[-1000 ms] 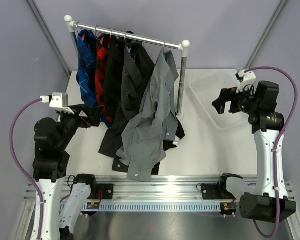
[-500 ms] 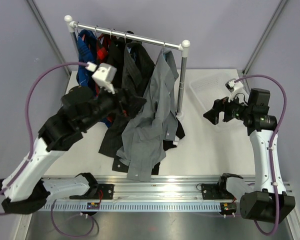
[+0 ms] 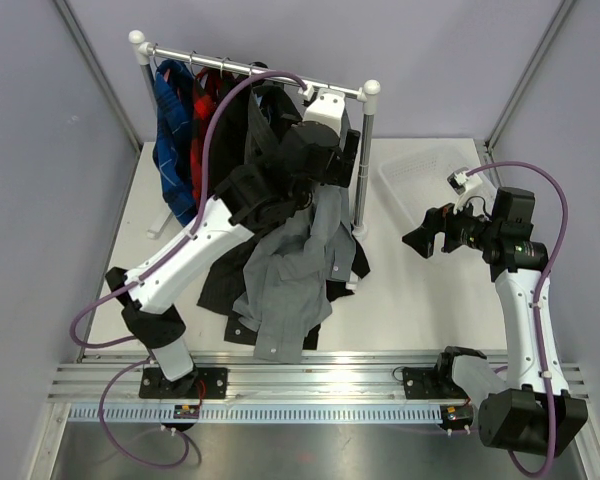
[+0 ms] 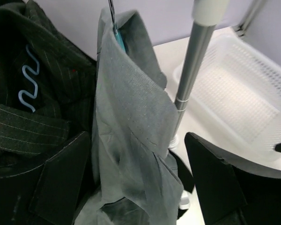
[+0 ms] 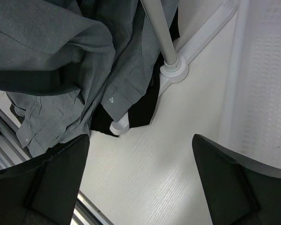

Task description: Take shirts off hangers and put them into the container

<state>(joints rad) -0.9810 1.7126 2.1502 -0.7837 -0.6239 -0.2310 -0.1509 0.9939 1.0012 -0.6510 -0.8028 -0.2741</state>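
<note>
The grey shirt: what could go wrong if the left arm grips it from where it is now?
1. The open left end effector is at the grey shirt, close to the rail post; a finger may strike the post.
2. The light blue hanger sits in the collar, so pulling the cloth could drag hanger and rail along.

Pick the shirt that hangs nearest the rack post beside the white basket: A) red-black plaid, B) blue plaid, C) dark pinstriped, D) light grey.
D: in the left wrist view the light grey shirt hangs right next to the metal post, with the basket just beyond it; the pinstriped shirt hangs on the grey one's far side.
</note>
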